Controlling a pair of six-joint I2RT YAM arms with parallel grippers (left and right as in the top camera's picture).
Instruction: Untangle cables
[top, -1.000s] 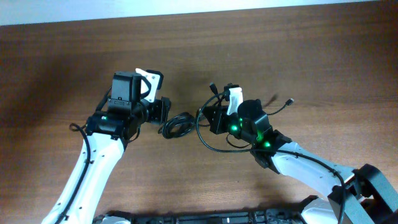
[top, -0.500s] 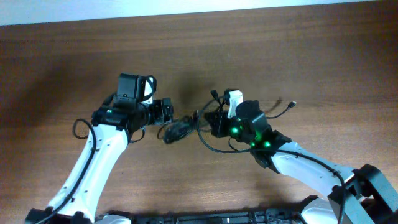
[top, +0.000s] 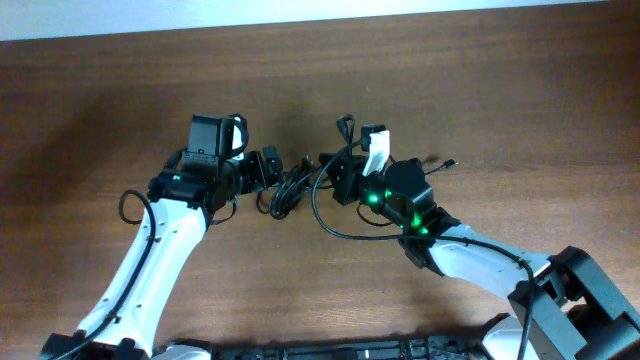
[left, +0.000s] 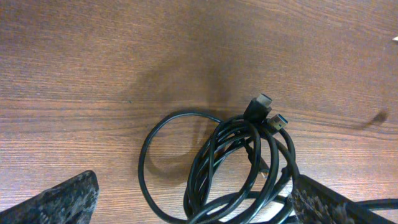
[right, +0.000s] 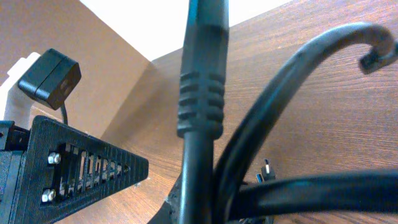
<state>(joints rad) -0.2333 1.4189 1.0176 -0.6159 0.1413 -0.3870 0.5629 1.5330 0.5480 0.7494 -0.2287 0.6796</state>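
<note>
Left end effector (left: 199, 202) gapes released around glossy black coiled cables (left: 242, 162); right end effector (top: 337, 177) clenches a ribbed round cable (right: 200, 99) above the woodgrain bench (left: 93, 62).

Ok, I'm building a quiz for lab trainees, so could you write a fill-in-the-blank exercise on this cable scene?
The cables are ___ in colour. They hang above a ___ table. In the left wrist view they sit ___ the left end effector's fingers.
Missing words: black; wooden; between.
</note>
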